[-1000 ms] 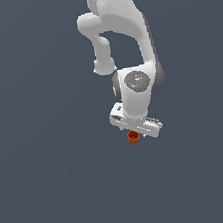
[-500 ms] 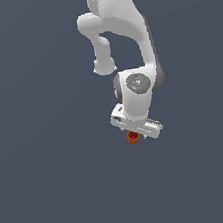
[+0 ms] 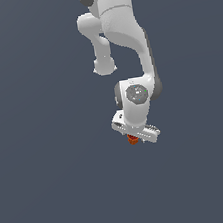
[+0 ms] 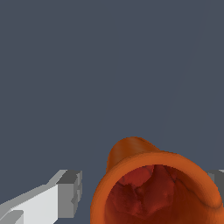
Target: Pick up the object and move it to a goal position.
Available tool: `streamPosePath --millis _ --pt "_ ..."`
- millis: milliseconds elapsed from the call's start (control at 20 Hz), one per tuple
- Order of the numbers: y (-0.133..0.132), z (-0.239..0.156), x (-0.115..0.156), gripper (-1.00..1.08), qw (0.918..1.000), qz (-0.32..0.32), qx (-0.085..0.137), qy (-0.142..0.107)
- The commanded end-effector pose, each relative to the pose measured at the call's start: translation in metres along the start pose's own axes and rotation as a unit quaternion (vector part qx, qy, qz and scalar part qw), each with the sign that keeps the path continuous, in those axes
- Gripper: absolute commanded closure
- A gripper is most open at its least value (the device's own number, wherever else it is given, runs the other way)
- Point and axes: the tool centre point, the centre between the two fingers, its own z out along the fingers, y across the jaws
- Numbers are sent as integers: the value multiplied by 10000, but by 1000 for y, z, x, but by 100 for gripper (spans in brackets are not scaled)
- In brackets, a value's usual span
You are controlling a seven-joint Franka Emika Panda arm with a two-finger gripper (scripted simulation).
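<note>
Exterior view shows the white arm reaching down over a plain dark grey table, with the gripper at its lower end. Just beneath the gripper peeks the object, a tiny orange-red cup. Wrist view puts this cup between the two grey fingertips, hollow mouth facing the camera; the gripper looks open wide around it (a clear gap shows at the left finger). Judging by this, the cup is not yet grasped, and closing on it and the carry are what remain; no goal marker is visible.
</note>
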Motion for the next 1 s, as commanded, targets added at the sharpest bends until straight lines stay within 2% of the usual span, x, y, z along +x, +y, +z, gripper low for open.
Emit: streamPosePath --millis 0,50,100,650,950 --pt "-1 3 1 -92 10000 1 6 7" --pt "-1 3 1 -92 10000 1 6 7" --pt "-1 3 1 108 10000 1 6 7" --pt "-1 2 1 108 10000 1 6 7" --pt "2 -11 1 108 10000 1 6 7"
